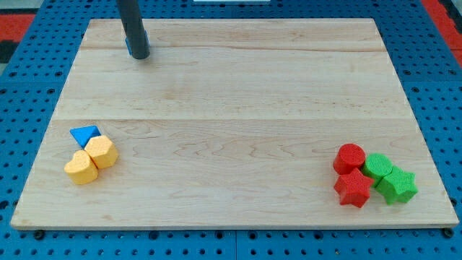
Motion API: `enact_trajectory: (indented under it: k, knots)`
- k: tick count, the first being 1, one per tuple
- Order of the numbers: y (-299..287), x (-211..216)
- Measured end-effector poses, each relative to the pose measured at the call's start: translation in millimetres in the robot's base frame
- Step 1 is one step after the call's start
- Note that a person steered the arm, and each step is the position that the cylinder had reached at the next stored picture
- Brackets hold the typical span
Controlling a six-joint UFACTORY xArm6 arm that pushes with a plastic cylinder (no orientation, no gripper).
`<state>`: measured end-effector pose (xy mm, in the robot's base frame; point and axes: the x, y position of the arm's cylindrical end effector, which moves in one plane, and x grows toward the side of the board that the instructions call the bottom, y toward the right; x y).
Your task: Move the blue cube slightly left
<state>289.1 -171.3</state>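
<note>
The blue cube (pixel 130 45) is being almost wholly hidden behind the rod near the table's top-left corner.

View: a single camera, raised, looking down at a slant on the worktop (pixel 238 108).
Facing: toward the worktop's far edge, at the view's top.
Nearness: moderate; the whole worktop fits, blue pegboard (pixel 433 87) around it.
</note>
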Motion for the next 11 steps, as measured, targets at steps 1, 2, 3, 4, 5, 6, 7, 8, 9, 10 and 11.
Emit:
enact_trajectory:
  k: [1,2,3,4,5,6,7,8,9,10,11]
  knots:
    - [-7,-15]
    - [-15,-26]
    - [-18,-31]
    - [18,-31]
    - [29,-40]
    - [29,-60]
    - [26,-60]
    - [10,-60]
    - [-11,-60]
    - [-13,-57]
    - [-20,-57]
